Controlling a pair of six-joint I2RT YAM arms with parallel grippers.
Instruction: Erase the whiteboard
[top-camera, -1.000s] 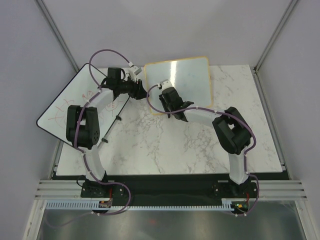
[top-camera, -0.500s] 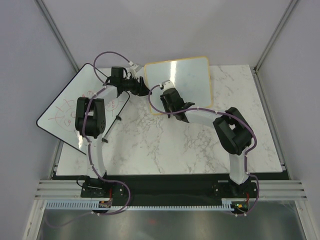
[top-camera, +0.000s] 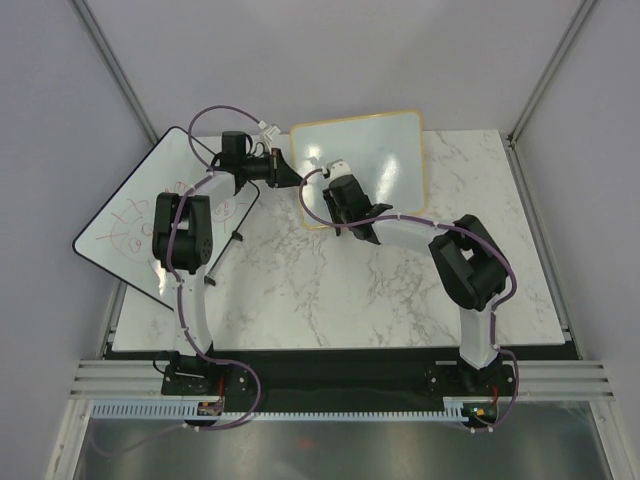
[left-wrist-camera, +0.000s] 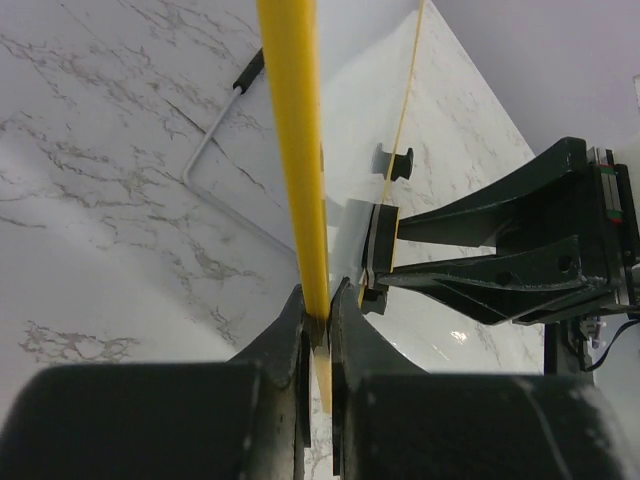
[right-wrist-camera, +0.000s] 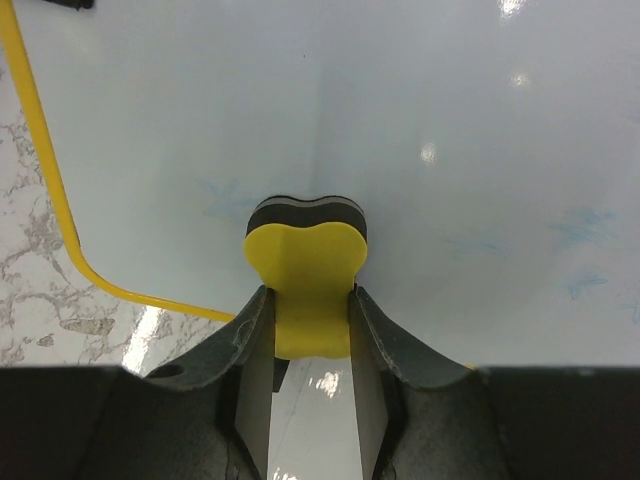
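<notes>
The whiteboard (top-camera: 375, 155) with its light yellow-tan frame stands tilted at the back of the table. My left gripper (top-camera: 284, 172) is shut on its left frame edge (left-wrist-camera: 293, 150), which runs up from between the jaws of the gripper (left-wrist-camera: 318, 312). My right gripper (top-camera: 337, 190) is shut on a yellow eraser (right-wrist-camera: 305, 265) whose black felt presses on the board's white face (right-wrist-camera: 450, 110). Faint blue smudges (right-wrist-camera: 585, 225) remain on that face. In the left wrist view the right gripper (left-wrist-camera: 385, 268) shows from the side, against the board.
A larger black-edged whiteboard (top-camera: 130, 215) with red scribbles leans at the left of the marble table (top-camera: 330, 290). A grey wire stand (left-wrist-camera: 215, 150) lies on the marble beside the left gripper. Grey walls close the back and sides.
The left gripper has moved right to the board's left edge and shut on the frame. The board's top has shifted slightly right. The right gripper with the eraser has barely moved.
</notes>
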